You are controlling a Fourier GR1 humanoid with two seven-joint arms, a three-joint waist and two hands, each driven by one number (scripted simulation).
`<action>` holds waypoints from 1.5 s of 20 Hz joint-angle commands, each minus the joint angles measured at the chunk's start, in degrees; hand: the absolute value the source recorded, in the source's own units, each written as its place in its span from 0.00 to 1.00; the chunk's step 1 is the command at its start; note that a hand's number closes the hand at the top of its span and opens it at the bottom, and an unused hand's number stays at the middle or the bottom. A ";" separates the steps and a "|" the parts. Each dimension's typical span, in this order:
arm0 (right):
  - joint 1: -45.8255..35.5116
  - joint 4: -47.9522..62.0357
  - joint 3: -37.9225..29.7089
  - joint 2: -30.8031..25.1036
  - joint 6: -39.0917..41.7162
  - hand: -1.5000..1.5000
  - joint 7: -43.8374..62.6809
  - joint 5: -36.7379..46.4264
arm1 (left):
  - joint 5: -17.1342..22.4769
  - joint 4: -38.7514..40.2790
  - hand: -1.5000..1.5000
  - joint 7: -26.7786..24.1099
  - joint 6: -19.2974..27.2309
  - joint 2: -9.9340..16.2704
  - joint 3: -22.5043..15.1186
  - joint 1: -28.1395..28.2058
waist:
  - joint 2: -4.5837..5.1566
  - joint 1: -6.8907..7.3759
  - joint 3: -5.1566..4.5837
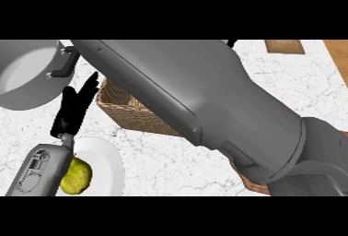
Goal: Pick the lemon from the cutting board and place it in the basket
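Left hand [71,110] rests open beside basket [129,113], right hand hidden past its forearm [204,101] over basket, lemon unseen so likely placing; next, release inside basket.

Pretty clearly a kitchen we're looking at here. A white marble-looking counter [176,161] is running under everything, a big grey cooking pot [24,73] is sitting at the top left, a white plate [105,161] is lying nearby, and a woven basket [136,115] is sitting in the middle.
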 commanded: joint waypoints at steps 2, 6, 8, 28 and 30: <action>3.80 1.70 -0.32 0.24 -1.42 1.00 -4.10 0.40 | -0.52 -2.54 0.50 0.09 0.92 0.22 0.74 2.09 | -0.23 -1.53 0.16; 6.21 2.18 0.34 0.24 -4.18 1.00 -6.89 -1.37 | 0.14 -0.94 0.50 -0.69 -0.98 0.48 1.12 2.26 | 0.14 -0.66 0.09; 7.57 2.30 -1.25 0.24 -2.71 1.00 -8.09 -0.57 | -1.25 -4.36 0.50 -0.87 1.15 -0.29 0.48 6.01 | -0.27 -1.72 0.18; 22.76 1.02 -2.06 0.25 -28.73 0.00 -18.44 -6.05 | -1.61 -4.63 0.50 0.75 -0.89 -0.49 1.29 4.36 | 0.05 -1.17 0.19; 21.39 -1.05 -2.75 0.25 -32.71 0.00 -16.18 -5.94 | -2.48 -4.62 0.50 -0.78 0.86 -2.40 0.47 6.24 | -0.22 -1.48 0.19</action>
